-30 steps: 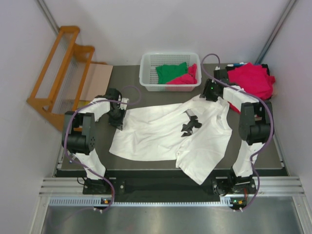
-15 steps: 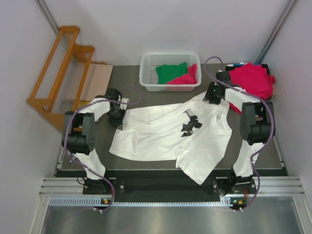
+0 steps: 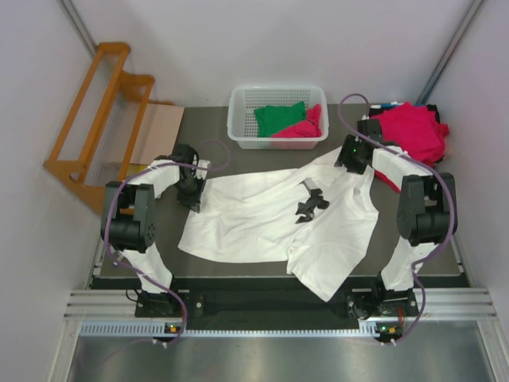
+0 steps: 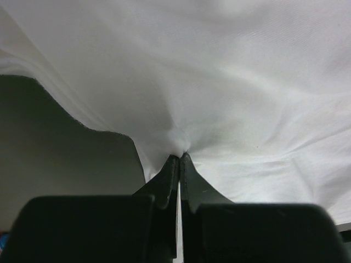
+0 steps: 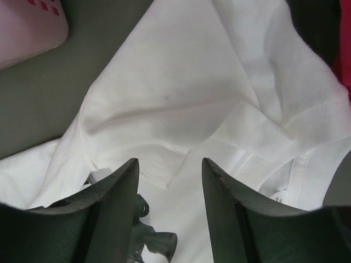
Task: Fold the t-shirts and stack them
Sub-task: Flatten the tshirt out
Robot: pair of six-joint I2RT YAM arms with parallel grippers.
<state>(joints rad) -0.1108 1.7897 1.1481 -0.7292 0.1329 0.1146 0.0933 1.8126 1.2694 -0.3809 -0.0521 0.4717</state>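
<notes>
Top external: white lattice basket (image 3: 278, 144) sits at the far edge of the surface (image 3: 246, 161). Inside it: green t-shirt (image 3: 280, 118) on the left, crimson t-shirt (image 3: 304, 127) on the right, both crumpled. Crimson pile (image 3: 412, 131) is heaped at the far right corner, outside the basket. White t-shirt (image 3: 262, 215) is spread mid-surface, wrinkled, black print up, one corner over the front edge. Left claw (image 4: 179, 160) is pressed together, pinching the white t-shirt's left edge; cloth puckers at the tips. Right claw (image 5: 169, 167) is spread over the white t-shirt's far right part near the collar, nothing between its fingers. Wooden rack (image 3: 91, 119) stands at the left wall.
</notes>
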